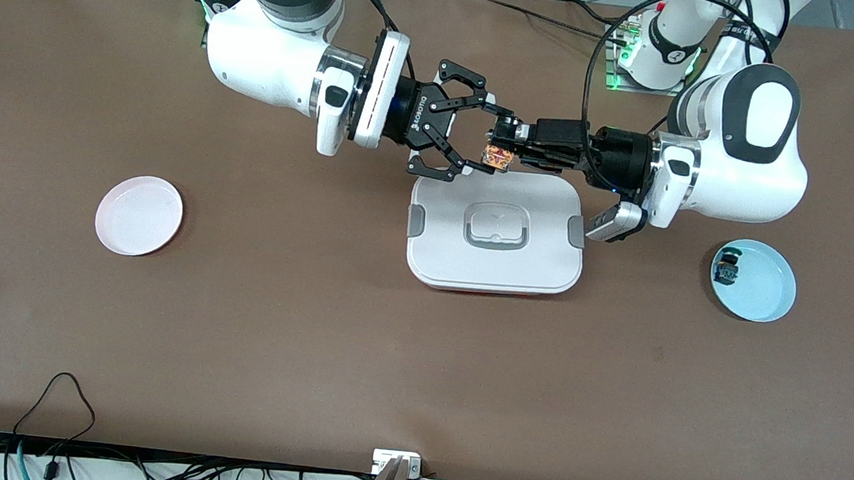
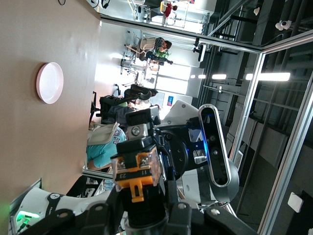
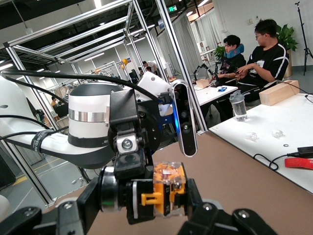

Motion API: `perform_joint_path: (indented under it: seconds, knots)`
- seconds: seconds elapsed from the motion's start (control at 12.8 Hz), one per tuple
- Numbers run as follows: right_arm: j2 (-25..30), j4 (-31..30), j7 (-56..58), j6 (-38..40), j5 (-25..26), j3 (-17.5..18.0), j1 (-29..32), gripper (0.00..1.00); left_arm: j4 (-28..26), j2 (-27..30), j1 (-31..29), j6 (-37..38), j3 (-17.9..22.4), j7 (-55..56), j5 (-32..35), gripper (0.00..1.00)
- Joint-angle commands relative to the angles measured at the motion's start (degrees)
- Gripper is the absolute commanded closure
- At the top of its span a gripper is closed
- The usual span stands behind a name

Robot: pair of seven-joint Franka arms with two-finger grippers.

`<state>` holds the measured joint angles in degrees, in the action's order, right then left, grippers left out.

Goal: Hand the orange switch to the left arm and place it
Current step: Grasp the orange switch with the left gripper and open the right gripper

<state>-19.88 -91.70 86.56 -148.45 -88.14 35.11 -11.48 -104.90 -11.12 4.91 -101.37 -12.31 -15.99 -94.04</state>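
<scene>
Orange switch [image 1: 497, 156] between both end effectors above box [image 1: 496, 232]

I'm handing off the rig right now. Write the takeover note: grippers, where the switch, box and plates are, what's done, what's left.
Left gripper: shut on the orange switch, in the air over the box edge nearest the bases.
Right gripper: open, fingers either side of the switch, not closed.
Blue plate, toward the left arm's end, holds the teal block. White plate, toward the right arm's end, is bare.
Done: pickup, carry to midair handover.
Left: right closes, left releases, then probably set it on the white plate.
</scene>
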Motion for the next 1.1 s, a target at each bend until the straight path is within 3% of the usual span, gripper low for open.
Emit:
perform_joint_path:
  seconds: [0.0,0.08,0.16,0.23,0.31,0.63,0.78,0.94,1.02]
  knots:
    - [-0.42,1.35,-0.69,-1.23,-0.98,-0.04,-0.74,1.00,-0.22,0.22,0.45,-0.58,-0.17,-2.29,-1.40,0.84]
    - [-0.51,1.35,-0.69,-1.23,-0.98,-0.04,-0.74,0.96,-0.22,0.30,0.45,-0.50,-0.08,-2.29,-1.40,0.83]
    - [-0.51,1.35,-1.39,-1.23,-1.15,-0.04,-0.65,0.81,-0.22,0.30,0.45,-0.50,-0.08,-2.29,-1.40,0.83]
    - [-0.42,1.35,-1.39,-1.23,-0.98,-0.04,-0.65,0.59,-0.22,0.30,0.45,-0.50,-0.08,-2.29,-1.32,0.84]
    - [-0.42,1.35,-1.39,-1.23,-1.06,-0.13,-0.56,0.03,-0.22,0.30,0.36,-0.50,-0.08,-2.29,-1.32,0.88]
    - [-0.16,3.27,-5.34,0.26,-0.36,-0.66,1.97,0.00,-0.13,0.39,0.36,-0.41,-0.08,-2.29,-1.32,0.91]
    - [0.63,3.28,-5.53,10.32,0.60,-0.74,7.50,0.00,-0.13,0.48,0.28,-0.32,-0.08,-2.20,-0.97,0.91]
    - [0.98,3.37,-5.61,20.17,4.71,-0.74,13.47,0.00,-0.22,1.00,-0.42,0.29,0.09,-2.02,0.43,0.91]
    - [0.98,3.46,-5.61,25.18,7.17,-0.74,16.37,0.00,-0.05,1.09,-0.60,0.64,0.44,-2.02,4.79,0.91]
